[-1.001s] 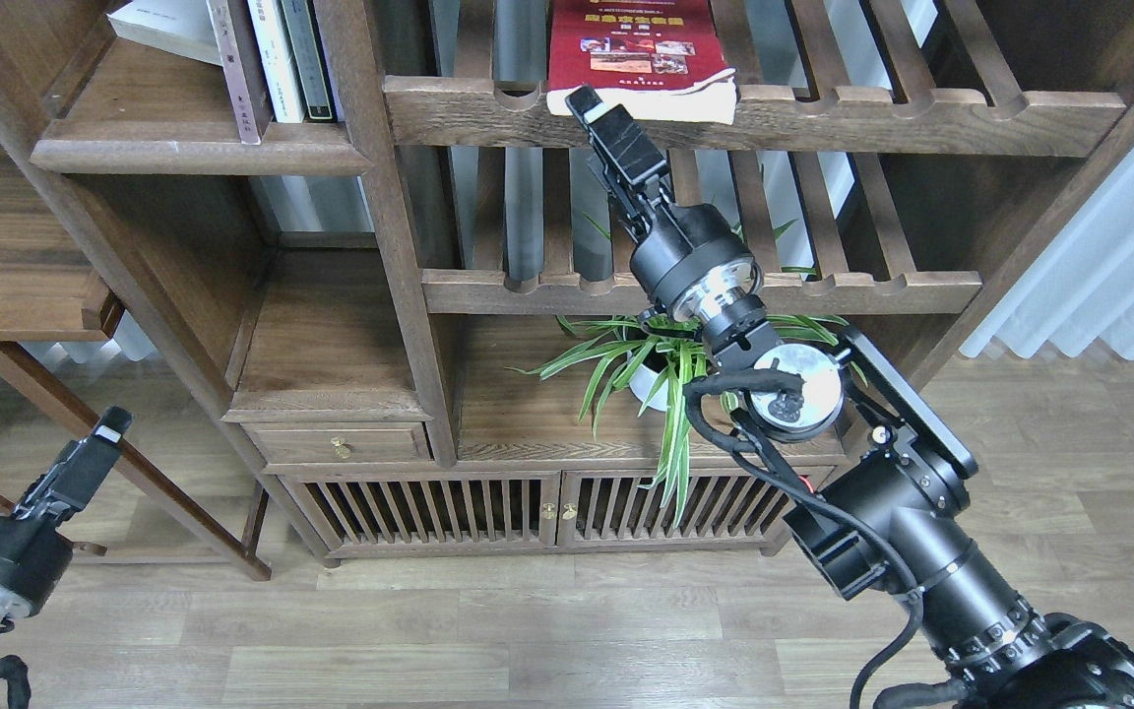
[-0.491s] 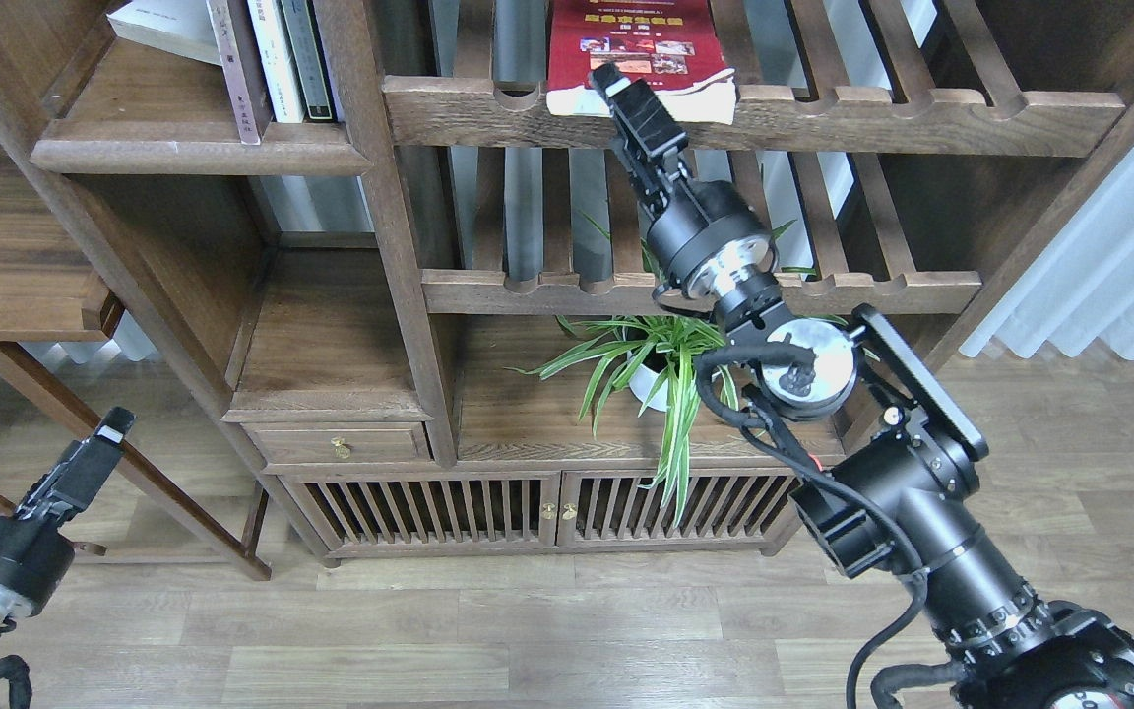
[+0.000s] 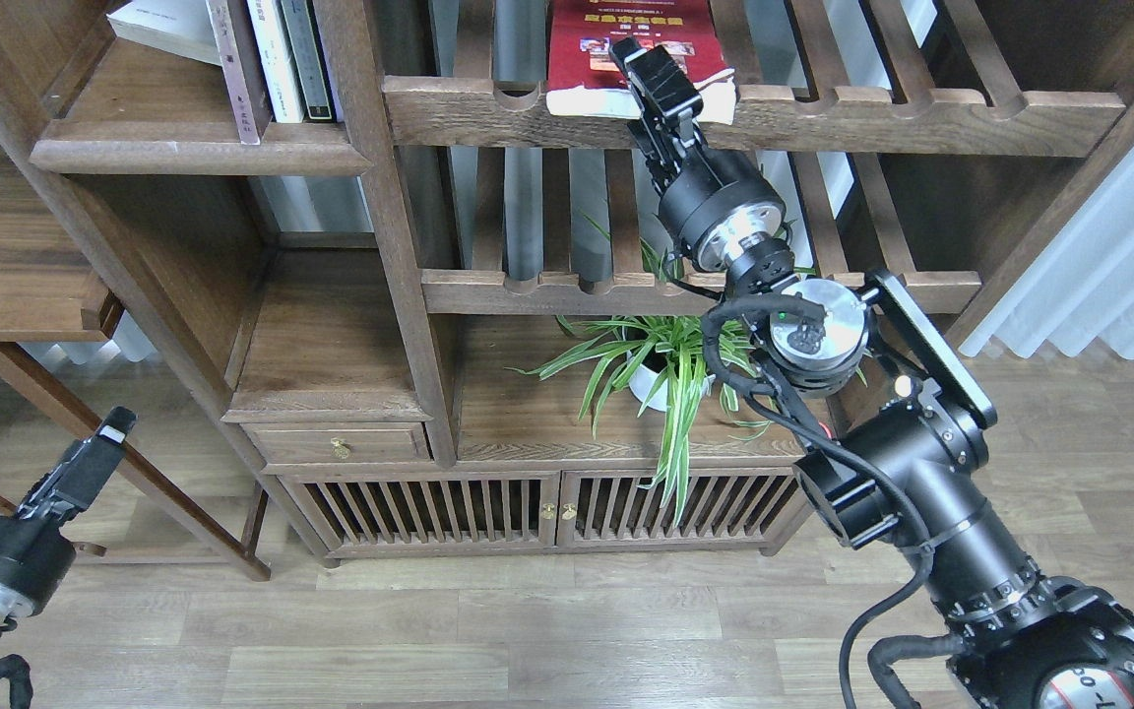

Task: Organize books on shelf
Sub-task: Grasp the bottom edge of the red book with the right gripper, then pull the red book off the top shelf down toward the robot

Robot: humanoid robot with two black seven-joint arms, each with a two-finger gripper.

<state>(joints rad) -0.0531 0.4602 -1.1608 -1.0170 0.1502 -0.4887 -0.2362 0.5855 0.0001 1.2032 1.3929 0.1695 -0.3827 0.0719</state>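
Red book (image 3: 595,39) with small photos lies flat on the upper slatted rack (image 3: 921,113), its pale page edge hanging a bit over the notched front rail. Right gripper (image 3: 654,71) is raised to that front edge, tip over the book's lower cover near the photos; fingers look pressed close together as one dark block, but whether they pinch the book or only overlap it cannot be told. Right arm (image 3: 902,463) rises from the lower right corner, crossing in front of a green plant (image 3: 651,369) in a white pot that stands on the cabinet top under the lower rack (image 3: 547,290). Upper left, the solid brown shelf (image 3: 134,148) holds a few upright spines (image 3: 277,59), one maroon and leaning, one white, one dark, plus a pale book (image 3: 163,25) tilted at the far left edge. Left gripper (image 3: 99,448) sits low at the left edge, well apart from the bookcase, pointing up and right over the wood floor (image 3: 528,630); its fingers read as a single dark shape, spread or together cannot be told. Small drawer (image 3: 336,445) with brass knob is below the side compartment.
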